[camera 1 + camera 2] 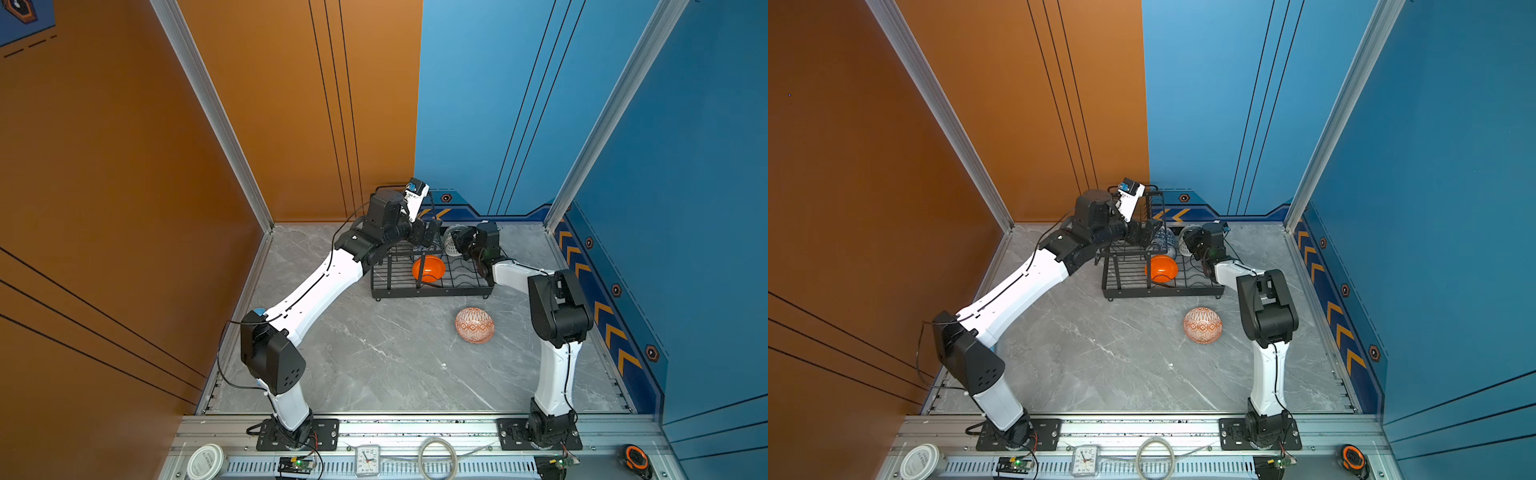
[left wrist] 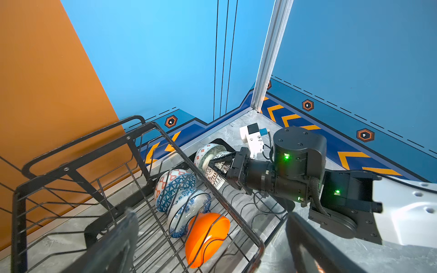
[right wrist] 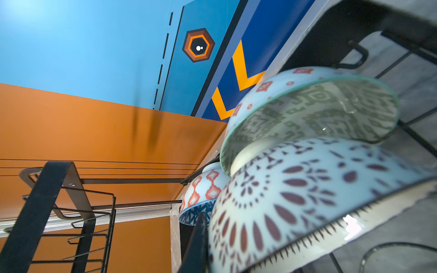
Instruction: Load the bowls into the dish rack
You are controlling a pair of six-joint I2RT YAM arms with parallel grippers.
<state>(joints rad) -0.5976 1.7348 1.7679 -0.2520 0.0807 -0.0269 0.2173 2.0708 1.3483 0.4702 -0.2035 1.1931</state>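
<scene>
right fingers (image 2: 223, 159) pinch black-and-white bowl (image 2: 216, 180), on edge at rack's (image 1: 432, 291) 2 o'clock end | left fingers (image 2: 123, 236) wide, empty, at 10 o'clock | orange-patterned bowl (image 1: 474, 325) on worktop (image 1: 374, 353), 5 o'clock of rack, nearer right arm

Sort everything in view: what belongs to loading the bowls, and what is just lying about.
Job: dish rack, plain orange bowl, blue geometric bowl, floral bowl, green bowl, lattice bowl, diamond bowl.
Lying about: clock, tape measure, white lid, cable loop.
</scene>
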